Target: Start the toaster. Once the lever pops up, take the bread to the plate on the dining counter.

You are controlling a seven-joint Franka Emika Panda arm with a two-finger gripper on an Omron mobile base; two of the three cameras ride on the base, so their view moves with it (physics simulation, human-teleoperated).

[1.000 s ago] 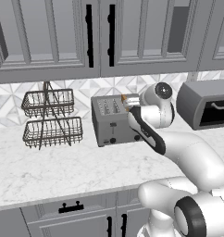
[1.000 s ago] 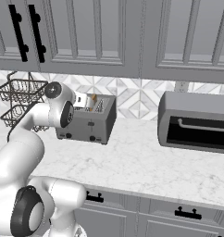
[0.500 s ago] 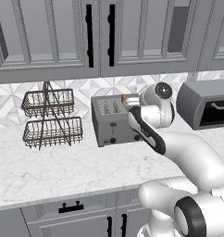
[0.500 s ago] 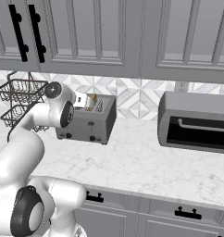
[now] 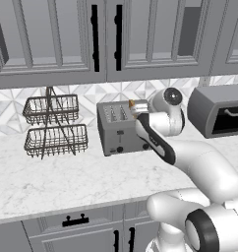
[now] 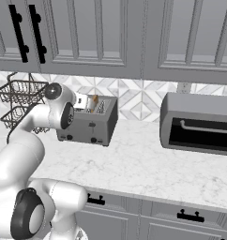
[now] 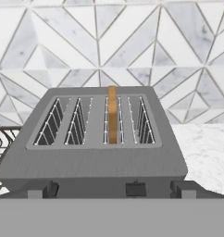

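Grey panelled cabinets and a diamond-tiled white backsplash frame the white marble desk (image 5: 67,182), where the boxy grey metal 4-slot toaster (image 5: 120,129) stands against the wall with the thin golden-tan slice of bread (image 7: 112,115) on edge in its 3rd slot. From the hand view the 2-finger gripper (image 7: 112,189) hovers released, its jaws spread wide, just above the toaster's front edge, so the bread lies straight ahead and slightly below, its long axis running away from the jaws. Left of the jaws a 2-tier black wire basket (image 5: 54,128) stands close, while the larger grey toaster oven (image 6: 199,124) sits well apart to the right, leaving open marble that way and free room overhead for lifting.
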